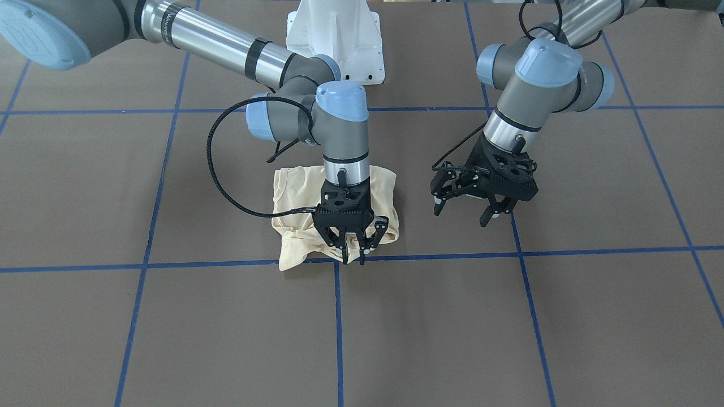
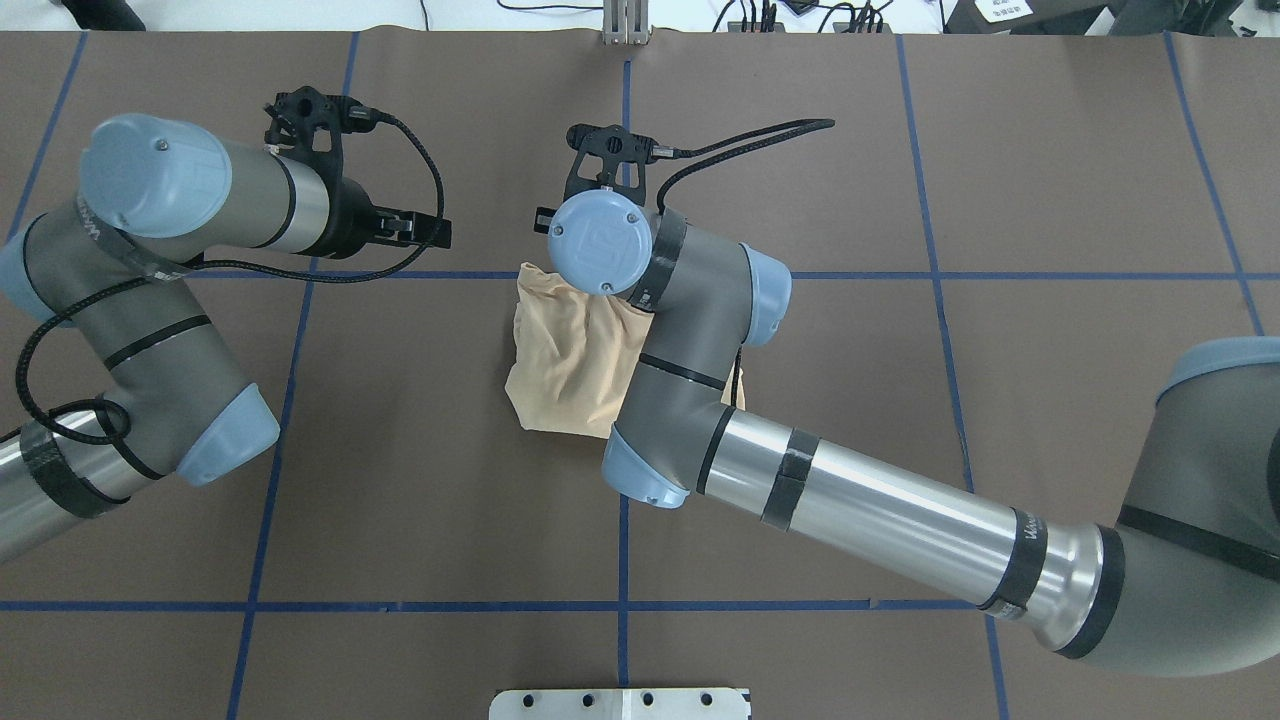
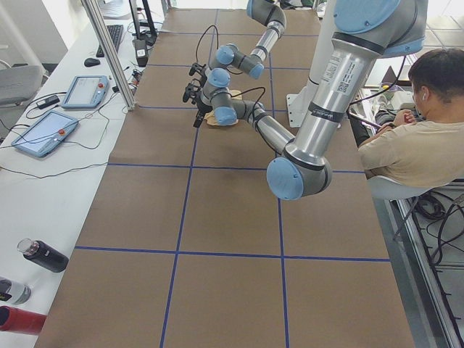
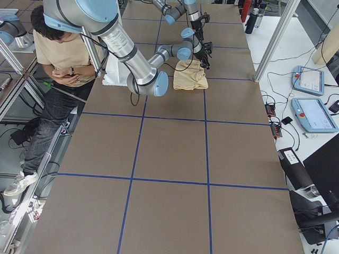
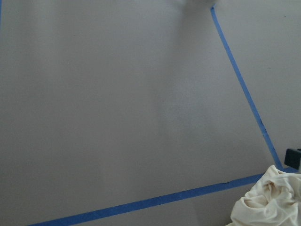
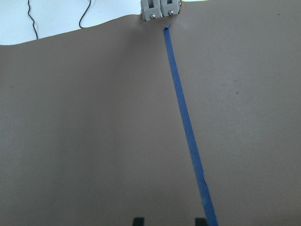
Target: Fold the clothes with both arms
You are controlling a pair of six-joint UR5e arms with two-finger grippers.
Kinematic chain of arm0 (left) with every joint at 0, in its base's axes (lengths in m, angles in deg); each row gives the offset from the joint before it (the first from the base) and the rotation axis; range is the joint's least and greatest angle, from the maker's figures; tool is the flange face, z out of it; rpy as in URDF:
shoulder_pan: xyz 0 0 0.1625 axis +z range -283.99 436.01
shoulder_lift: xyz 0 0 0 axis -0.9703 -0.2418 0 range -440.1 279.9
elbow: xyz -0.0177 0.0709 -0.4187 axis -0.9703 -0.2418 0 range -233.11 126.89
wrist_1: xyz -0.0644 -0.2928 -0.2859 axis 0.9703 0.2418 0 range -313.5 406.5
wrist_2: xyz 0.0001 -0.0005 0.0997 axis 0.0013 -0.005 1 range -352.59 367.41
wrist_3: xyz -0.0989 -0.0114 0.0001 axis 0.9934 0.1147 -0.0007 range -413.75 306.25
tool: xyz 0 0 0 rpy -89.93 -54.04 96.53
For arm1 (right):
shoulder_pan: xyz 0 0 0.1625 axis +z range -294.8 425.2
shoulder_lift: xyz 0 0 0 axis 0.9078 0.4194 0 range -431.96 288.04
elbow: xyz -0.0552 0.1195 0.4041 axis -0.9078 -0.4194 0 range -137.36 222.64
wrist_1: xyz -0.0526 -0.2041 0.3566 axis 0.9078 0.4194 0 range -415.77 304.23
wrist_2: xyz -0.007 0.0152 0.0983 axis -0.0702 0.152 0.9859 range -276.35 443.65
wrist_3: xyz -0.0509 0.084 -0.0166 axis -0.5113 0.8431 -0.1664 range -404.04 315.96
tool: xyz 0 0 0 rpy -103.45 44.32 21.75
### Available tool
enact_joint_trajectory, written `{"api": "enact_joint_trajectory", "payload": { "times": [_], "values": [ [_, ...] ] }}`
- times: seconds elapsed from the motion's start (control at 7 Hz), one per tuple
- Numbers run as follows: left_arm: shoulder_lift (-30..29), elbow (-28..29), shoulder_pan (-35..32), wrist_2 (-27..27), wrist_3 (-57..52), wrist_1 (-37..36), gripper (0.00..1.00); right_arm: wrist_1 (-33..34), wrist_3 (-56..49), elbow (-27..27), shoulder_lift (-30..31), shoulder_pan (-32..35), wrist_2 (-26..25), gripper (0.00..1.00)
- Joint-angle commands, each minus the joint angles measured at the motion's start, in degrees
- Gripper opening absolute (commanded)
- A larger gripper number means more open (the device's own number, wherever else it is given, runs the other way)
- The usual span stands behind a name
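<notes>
From where I'm standing, the T-shirt (image 1: pixel 294 195) is lying as a small, rumpled bundle directly beneath the right gripper (image 1: pixel 354 257), whose jaws are hanging nearly closed and empty. The left gripper (image 1: pixel 461 217), spread and holding nothing, is hovering off to one side of the bundle. The folding is looking nearly done, with perhaps only tidying remaining.

Robotics lab. Desk (image 1: pixel 226 339) under brown sheet, gridded in blue tape (image 1: pixel 338 328). White bench (image 3: pixel 65 167) out past the right gripper (image 1: pixel 353 257): teach pendants (image 4: pixel 313 114), loose cables (image 2: pixel 762 14). Aluminium frame posts (image 3: pixel 109 52). Operator (image 3: pixel 417 145) seated beside white pedestal (image 1: pixel 334 39), behind the gripper.
</notes>
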Motion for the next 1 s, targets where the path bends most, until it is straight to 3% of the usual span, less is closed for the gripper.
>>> {"api": "enact_joint_trajectory", "payload": {
  "times": [0.0,0.14,0.29,0.57,0.71,0.86],
  "values": [
    [0.67,-1.87,-0.01,-0.13,-0.09,-0.79,1.0,5.92,-0.86,2.36,-0.07,3.74,9.2,0.99],
    [3.99,-5.54,-0.53,-2.48,-0.52,-1.67,1.0,16.77,-4.08,9.96,1.07,5.76,13.16,0.99],
    [8.37,-11.41,-3.49,-5.03,-5.66,-5.77,1.0,27.32,-9.59,21.78,5.6,7.96,16.42,0.99],
    [15.33,-22.59,-9.64,-5.23,-19.08,-18.23,1.0,38.54,-22.92,42.99,19.47,15.67,24.93,1.0],
    [19.01,-23.85,-15.5,-5.75,-28.9,-19.59,1.0,39.81,-31.88,47.43,25.89,20.41,28.81,1.0],
    [21.92,-23.08,-23.39,-10.28,-40.75,-19.61,1.0,39.21,-44.24,48.26,32.3,26.9,33.89,1.0]
  ]
}}
